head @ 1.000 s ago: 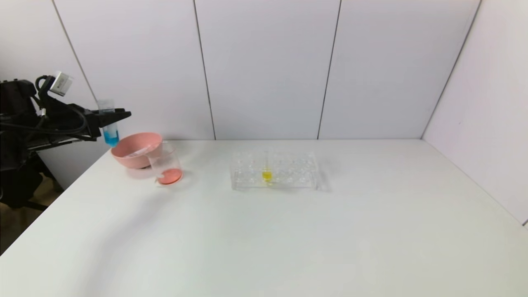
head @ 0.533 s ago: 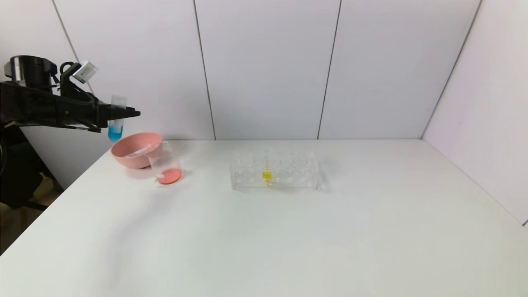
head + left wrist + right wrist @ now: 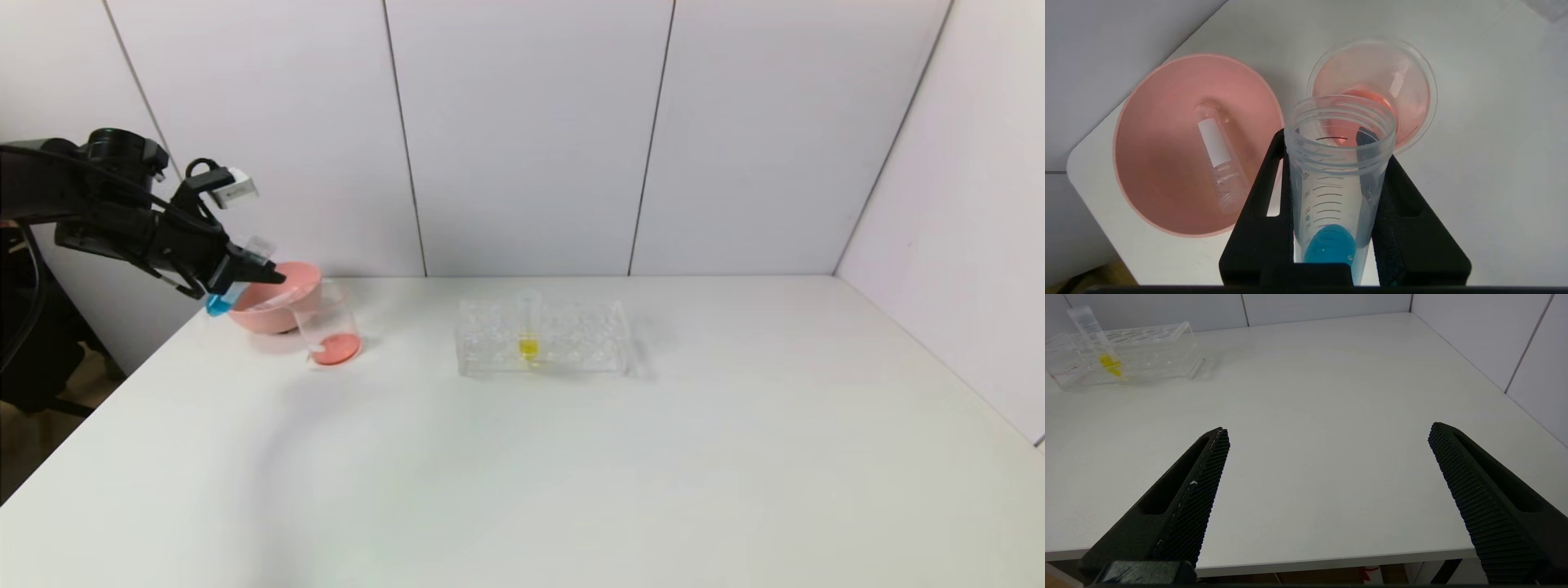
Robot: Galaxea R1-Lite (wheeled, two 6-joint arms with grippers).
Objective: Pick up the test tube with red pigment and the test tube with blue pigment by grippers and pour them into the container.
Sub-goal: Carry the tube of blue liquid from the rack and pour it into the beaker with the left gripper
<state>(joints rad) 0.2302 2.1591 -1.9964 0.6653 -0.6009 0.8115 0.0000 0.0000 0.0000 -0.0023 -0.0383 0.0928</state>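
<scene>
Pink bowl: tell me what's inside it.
An empty clear tube with a white label lies inside the pink bowl. The left claw, holding the blue tube, hides part of the bowl.

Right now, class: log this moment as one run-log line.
left gripper: shut on blue test tube, tilted toward beaker | beaker: red liquid | right gripper: open, idle

Pink bowl (image 3: 273, 304) at far left of white table (image 3: 571, 457), close to the table's left edge. An empty clear tube with a white label (image 3: 1218, 163) lies tilted inside the bowl. Clear multi-hole tube rack (image 3: 543, 336) at mid-table, far side, well apart from the bowl. One tube with yellow liquid (image 3: 528, 331) stands upright in the rack, yellow at its lower end. Pale panelled walls (image 3: 522, 131) behind and to the right.
</scene>
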